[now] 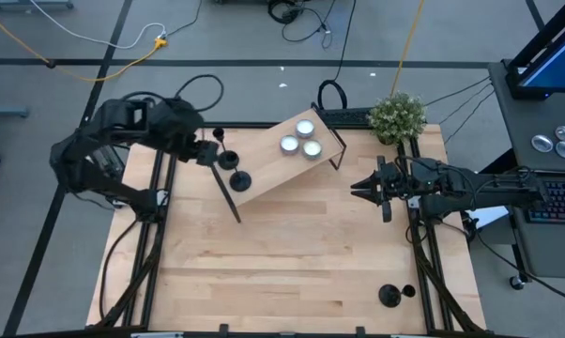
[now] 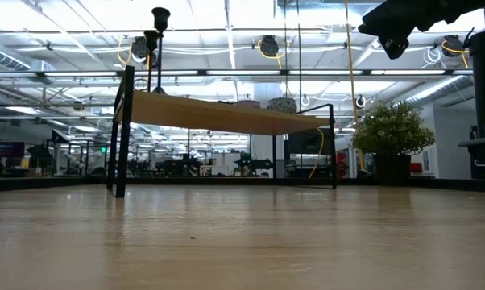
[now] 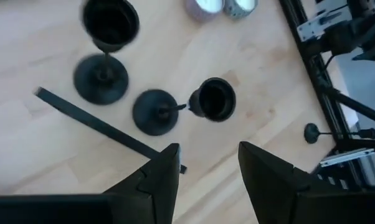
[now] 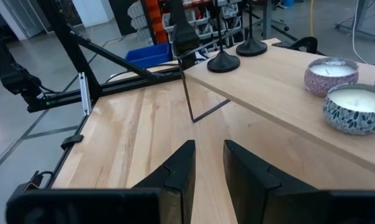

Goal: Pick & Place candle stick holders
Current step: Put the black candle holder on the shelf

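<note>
Two holders (image 1: 234, 169) upright on raised shelf (image 1: 273, 169), left end, side by side; matte black, disc base, thin stem, small cup. Third holder (image 1: 391, 295) stands on tabletop (image 1: 292, 263) near right front: likely still to place. Left claw (image 1: 210, 153) just beside shelf pair, spread, empty. Right claw (image 1: 362, 189) hovers mid-right, narrow gap, empty.

Bright overhead light, blurred wrist foreground
</note>
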